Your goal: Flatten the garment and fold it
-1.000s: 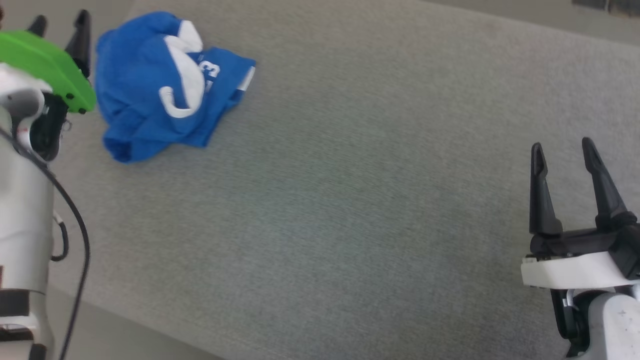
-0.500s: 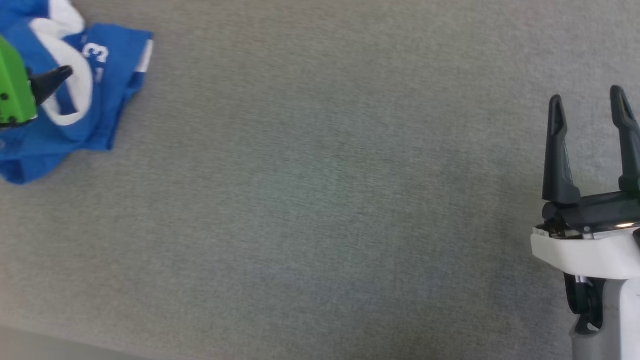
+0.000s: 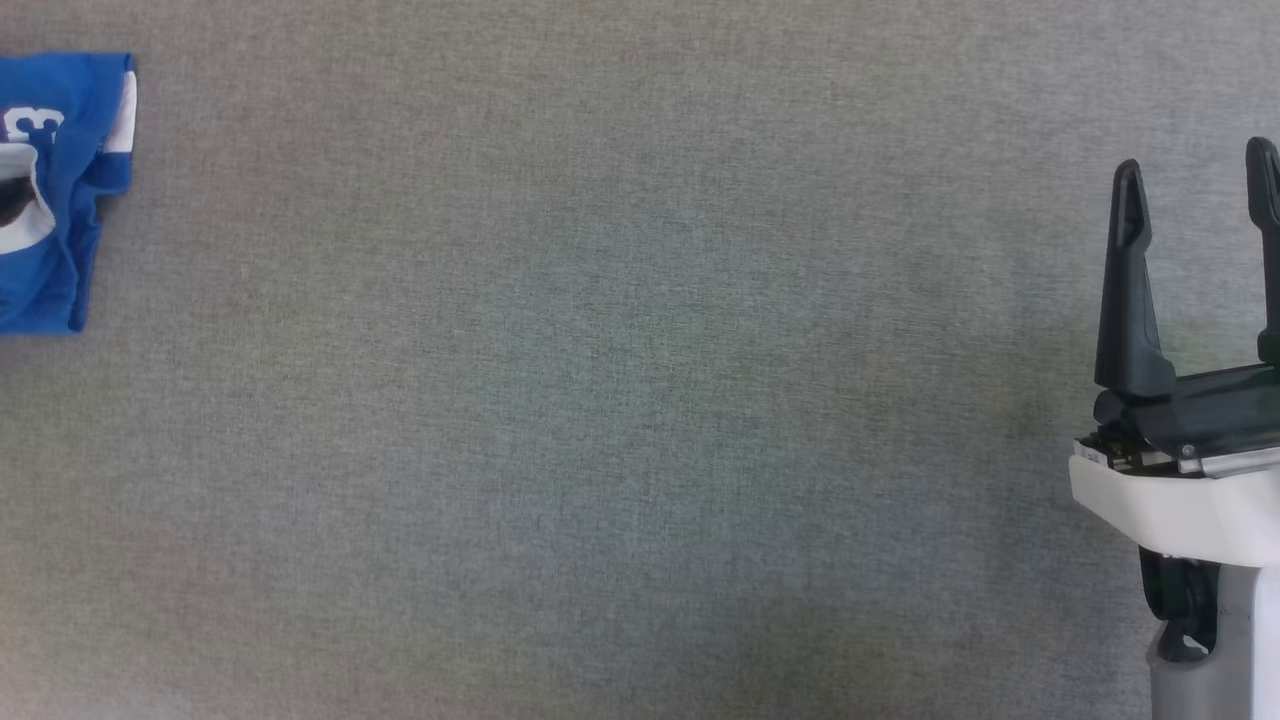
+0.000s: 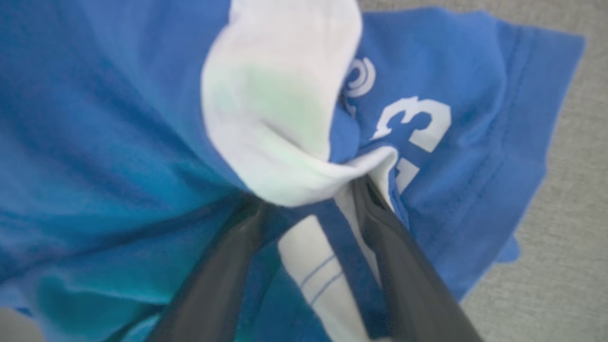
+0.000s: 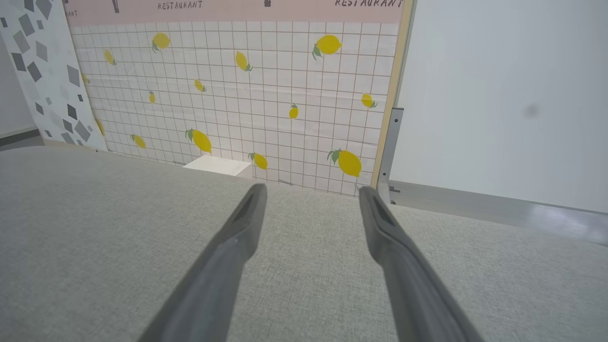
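The garment (image 4: 118, 118) is a crumpled royal-blue heap with white trim and a white "3", lying on the grey cloth table. In the head view only its right part (image 3: 70, 200) shows at the far left edge. My left gripper (image 4: 308, 192) is down in the heap, jaws wide apart. A white fold lies across both tips and blue cloth with a white band sits between the fingers. My right gripper (image 3: 1195, 190) hovers at the right of the head view, far from the garment. It stands open and empty (image 5: 311, 190) over bare table.
The grey fabric table (image 3: 620, 400) stretches wide between garment and right gripper. Beyond its far edge stand a lemon-patterned tiled wall (image 5: 266, 95), a small white box (image 5: 217, 165) and a pale panel (image 5: 503, 95).
The head camera has swung, so the garment now sits at the picture's left edge. My left gripper went from beside the heap onto it. The right gripper stays open.
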